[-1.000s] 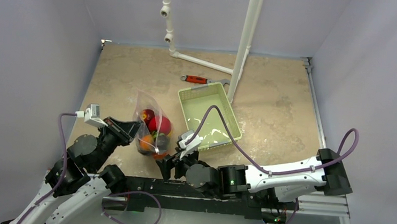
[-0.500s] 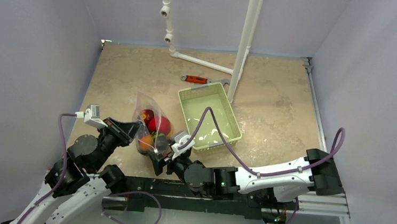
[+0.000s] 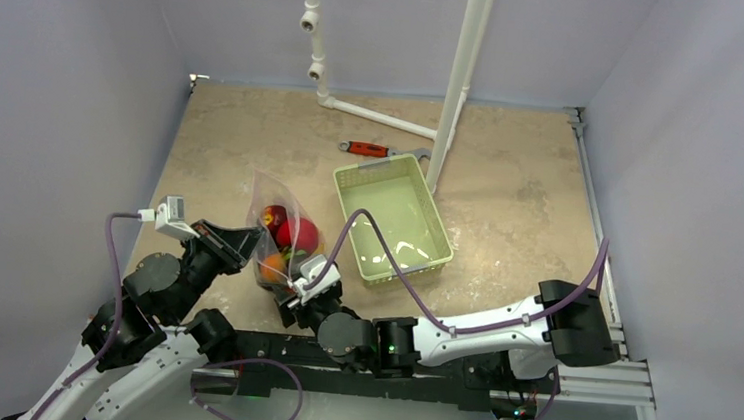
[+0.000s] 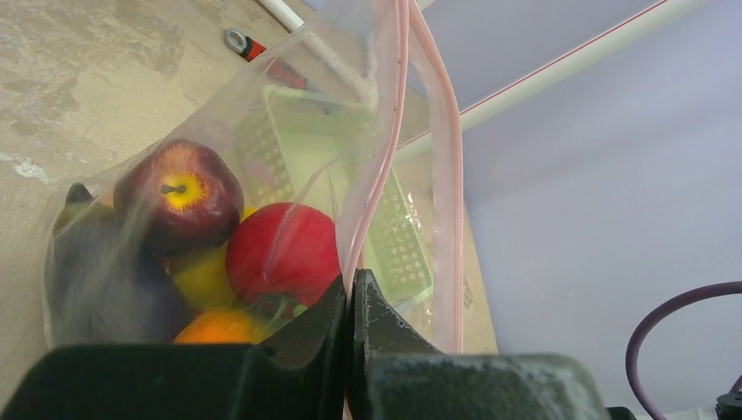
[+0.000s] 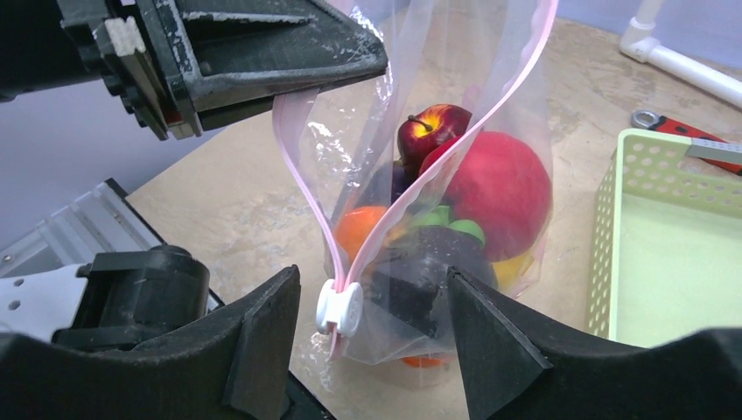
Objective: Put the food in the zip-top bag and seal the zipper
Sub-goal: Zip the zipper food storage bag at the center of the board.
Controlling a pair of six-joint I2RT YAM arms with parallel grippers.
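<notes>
The zip-top bag (image 3: 279, 231) stands on the table with the food inside: a dark red apple (image 5: 433, 127), a big red piece (image 5: 499, 188), orange (image 5: 357, 229), green, yellow and dark purple pieces. Its mouth is open; the pink zipper (image 5: 459, 140) runs down to a white slider (image 5: 339, 308). My left gripper (image 3: 253, 245) is shut on the zipper strip (image 4: 378, 175) at the bag's upper end and holds it up. My right gripper (image 5: 372, 328) is open, one finger on each side of the slider and the bag's near corner, touching neither.
A light green basket (image 3: 392, 220) stands just right of the bag, also in the right wrist view (image 5: 674, 262). A red-handled wrench (image 3: 368, 150) lies behind it. A white pipe frame (image 3: 453, 86) rises at the back. The left arm's gripper body (image 5: 254, 52) is left of the bag.
My right arm has shifted slightly left, its open gripper closing a little at the bag's near corner and slider. The left gripper and bag have stayed put.
</notes>
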